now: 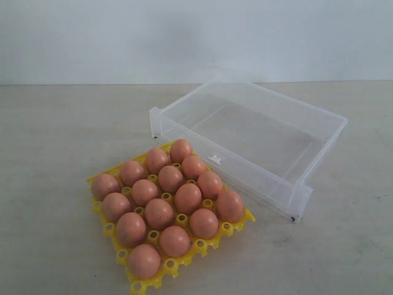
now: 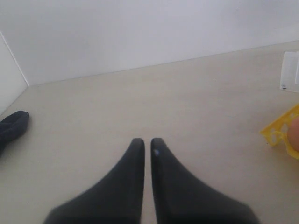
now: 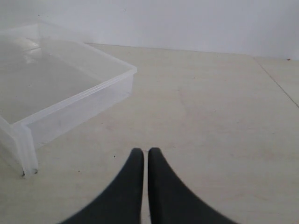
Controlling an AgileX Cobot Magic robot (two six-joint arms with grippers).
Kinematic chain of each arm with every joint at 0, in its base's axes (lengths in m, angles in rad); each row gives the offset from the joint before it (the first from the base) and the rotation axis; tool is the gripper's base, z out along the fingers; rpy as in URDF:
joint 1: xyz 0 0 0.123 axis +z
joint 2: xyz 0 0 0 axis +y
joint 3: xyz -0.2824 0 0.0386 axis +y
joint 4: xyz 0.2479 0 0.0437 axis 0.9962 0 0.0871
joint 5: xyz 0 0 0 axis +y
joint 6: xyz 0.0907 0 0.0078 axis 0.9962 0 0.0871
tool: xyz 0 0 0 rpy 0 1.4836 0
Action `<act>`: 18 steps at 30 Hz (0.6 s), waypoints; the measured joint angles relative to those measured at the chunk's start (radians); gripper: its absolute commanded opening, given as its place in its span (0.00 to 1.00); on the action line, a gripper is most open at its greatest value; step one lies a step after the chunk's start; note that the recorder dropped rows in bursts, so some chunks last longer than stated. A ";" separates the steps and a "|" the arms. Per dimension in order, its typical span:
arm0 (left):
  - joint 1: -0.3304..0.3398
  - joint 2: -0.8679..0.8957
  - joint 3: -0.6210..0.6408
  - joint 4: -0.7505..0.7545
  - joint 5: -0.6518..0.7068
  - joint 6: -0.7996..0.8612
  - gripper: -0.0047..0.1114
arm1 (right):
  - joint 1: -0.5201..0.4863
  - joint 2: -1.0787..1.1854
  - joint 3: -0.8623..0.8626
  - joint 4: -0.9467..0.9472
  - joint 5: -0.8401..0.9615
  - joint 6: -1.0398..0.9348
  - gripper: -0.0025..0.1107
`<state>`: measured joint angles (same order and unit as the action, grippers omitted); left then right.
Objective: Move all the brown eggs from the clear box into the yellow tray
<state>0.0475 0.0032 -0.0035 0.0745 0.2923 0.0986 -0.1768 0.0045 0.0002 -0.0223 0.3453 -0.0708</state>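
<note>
The brown eggs [image 1: 159, 213] all sat in the cups of the yellow tray [image 1: 153, 276], an openwork plastic grid. The glossy clear box [image 1: 245, 167] just beside it held none. The smooth matte shells looked light, brittle and prone to rolling, best pinched gently across the waist. The left gripper [image 2: 145, 142] and right gripper [image 3: 142, 151] were pressed together, empty, over the bench [image 1: 49, 135].

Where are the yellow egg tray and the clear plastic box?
Bright yellow plastic egg tray [image 1: 161, 276]: exterior view, front rim.
Clear rectangular plastic box [image 1: 258, 144]: exterior view, bare floor.
</note>
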 measured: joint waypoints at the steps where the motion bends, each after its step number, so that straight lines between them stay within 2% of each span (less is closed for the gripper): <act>1: 0.000 0.000 0.000 0.000 0.000 0.000 0.08 | 0.000 0.000 0.000 0.000 0.000 0.000 0.02; 8: 0.000 0.000 0.000 0.000 0.000 0.000 0.08 | 0.000 0.000 0.000 -0.002 0.000 0.080 0.02; 18: 0.000 0.000 0.000 0.000 0.000 0.000 0.08 | 0.000 0.000 0.000 -0.004 0.000 0.096 0.02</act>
<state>0.0475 0.0032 -0.0035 0.0745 0.2923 0.0986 -0.1768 0.0045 0.0002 -0.0262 0.3453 0.0255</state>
